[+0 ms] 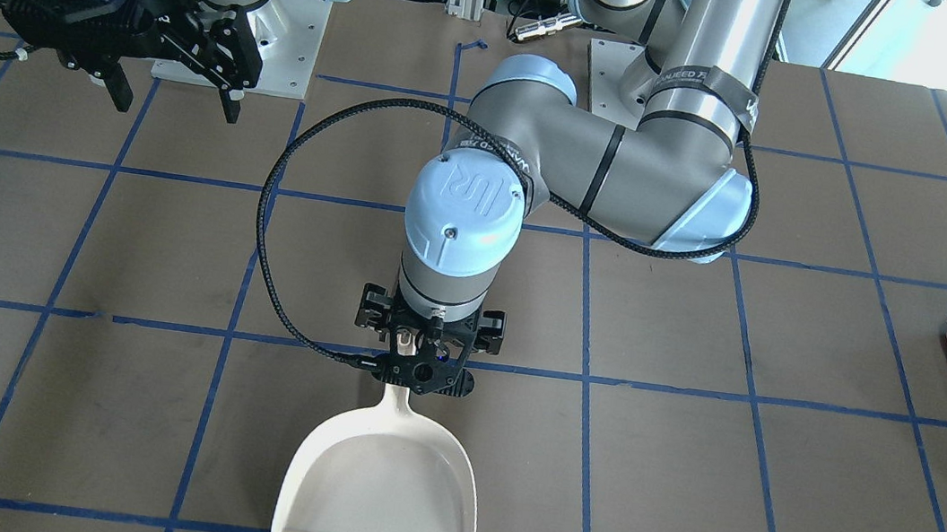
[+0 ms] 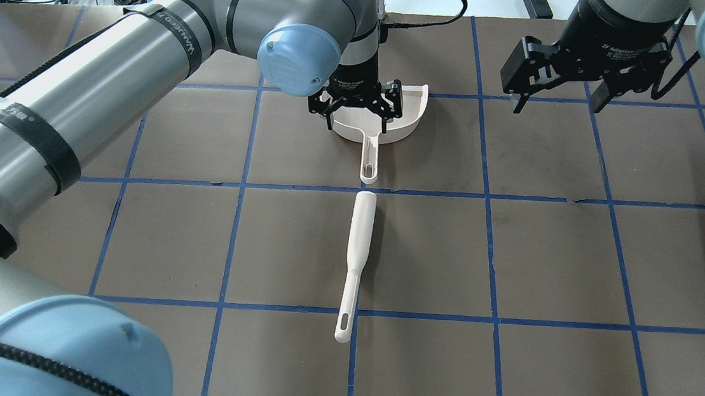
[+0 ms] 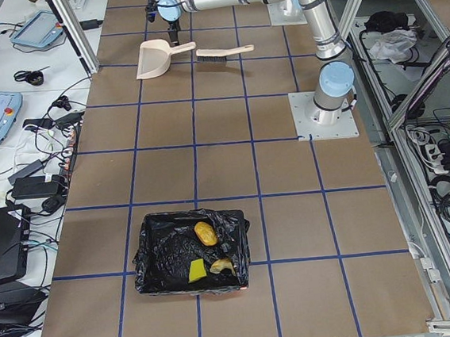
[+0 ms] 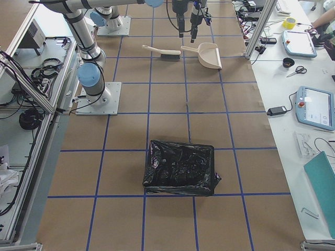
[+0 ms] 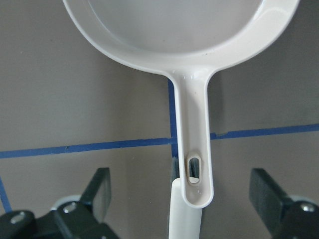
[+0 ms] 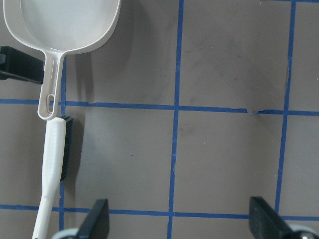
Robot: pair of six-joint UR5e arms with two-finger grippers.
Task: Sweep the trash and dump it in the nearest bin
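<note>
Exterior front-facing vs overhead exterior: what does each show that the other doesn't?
Front-facing only: the dustpan tray in full, and it is empty.
Overhead only: the brush, lying flat in line with the dustpan's handle, its thick end next to the handle's tip. The front-facing view does not show it.
Both: the left tool is open over the dustpan's handle and is not gripping it. The right tool is open, holds nothing and is off to the side.
</note>
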